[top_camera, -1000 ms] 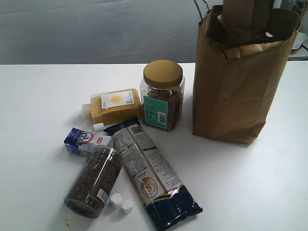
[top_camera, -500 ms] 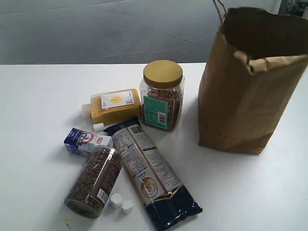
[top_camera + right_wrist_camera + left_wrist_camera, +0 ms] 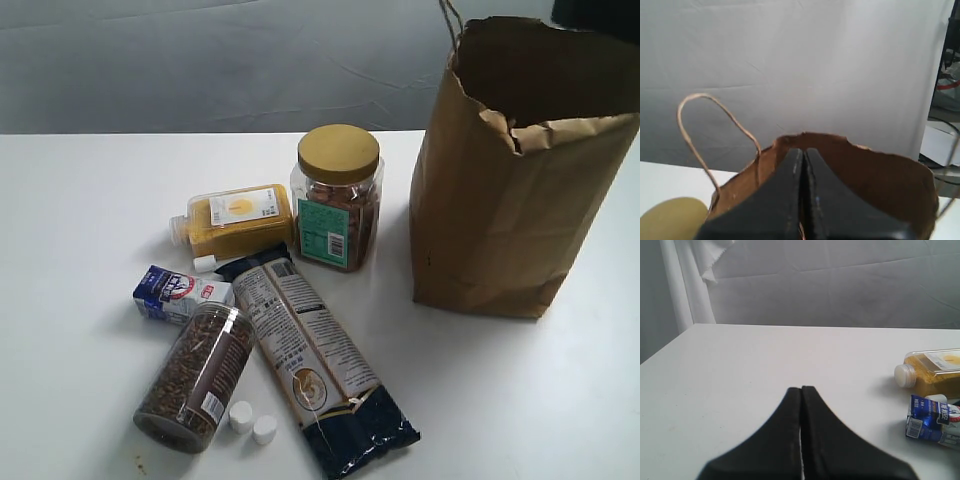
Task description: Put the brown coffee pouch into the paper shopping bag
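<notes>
White desk (image 3: 80, 190), centre to lower left of the frame:
- upright nut jar (image 3: 338, 205), gold lid
- orange juice bottle (image 3: 235, 222), lying, left of it
- blue-white carton (image 3: 180, 293)
- long pasta packet (image 3: 315, 360), diagonal
- dark grain jar (image 3: 196, 377), lying
- two white caps (image 3: 252, 422), touching

Paper shopping bag (image 3: 500, 220): inside too dark, contents can't be told; rim & cord handle clipped by ext view's edges. Juice bottle (image 3: 935, 375) & milk carton (image 3: 932, 417) cut off in left wrist view
</notes>
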Robot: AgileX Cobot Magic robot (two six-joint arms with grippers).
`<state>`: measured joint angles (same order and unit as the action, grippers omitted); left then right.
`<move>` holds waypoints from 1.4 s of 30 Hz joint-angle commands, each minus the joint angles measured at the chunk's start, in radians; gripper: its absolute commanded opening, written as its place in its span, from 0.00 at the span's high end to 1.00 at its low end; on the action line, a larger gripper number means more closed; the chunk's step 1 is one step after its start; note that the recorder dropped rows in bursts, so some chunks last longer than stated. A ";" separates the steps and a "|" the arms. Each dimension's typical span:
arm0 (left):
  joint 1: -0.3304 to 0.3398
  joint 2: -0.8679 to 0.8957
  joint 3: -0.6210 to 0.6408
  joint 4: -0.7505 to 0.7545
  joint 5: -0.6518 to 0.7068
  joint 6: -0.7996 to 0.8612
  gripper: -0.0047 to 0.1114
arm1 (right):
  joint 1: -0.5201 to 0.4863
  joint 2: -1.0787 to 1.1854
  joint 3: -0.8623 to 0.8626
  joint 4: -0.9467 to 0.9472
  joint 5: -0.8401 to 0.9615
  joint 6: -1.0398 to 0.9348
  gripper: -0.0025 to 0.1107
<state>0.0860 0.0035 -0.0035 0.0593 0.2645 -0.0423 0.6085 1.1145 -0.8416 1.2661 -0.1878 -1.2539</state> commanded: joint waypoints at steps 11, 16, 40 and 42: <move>0.003 -0.003 0.004 0.005 -0.004 -0.003 0.96 | -0.001 -0.270 0.401 0.005 0.003 0.030 0.98; 0.003 -0.003 0.004 0.005 -0.004 -0.003 0.96 | -0.001 -0.419 0.494 -0.014 0.042 0.028 0.98; 0.003 -0.003 0.004 0.005 -0.004 -0.003 0.96 | -0.003 -0.868 0.778 -0.657 -0.107 0.842 0.98; 0.003 -0.003 0.004 0.005 -0.004 -0.003 0.96 | -0.007 -0.866 0.834 -0.710 -0.189 0.929 0.98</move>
<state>0.0860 0.0035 -0.0035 0.0593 0.2645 -0.0423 0.6085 0.2530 -0.0739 0.6888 -0.2792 -0.5037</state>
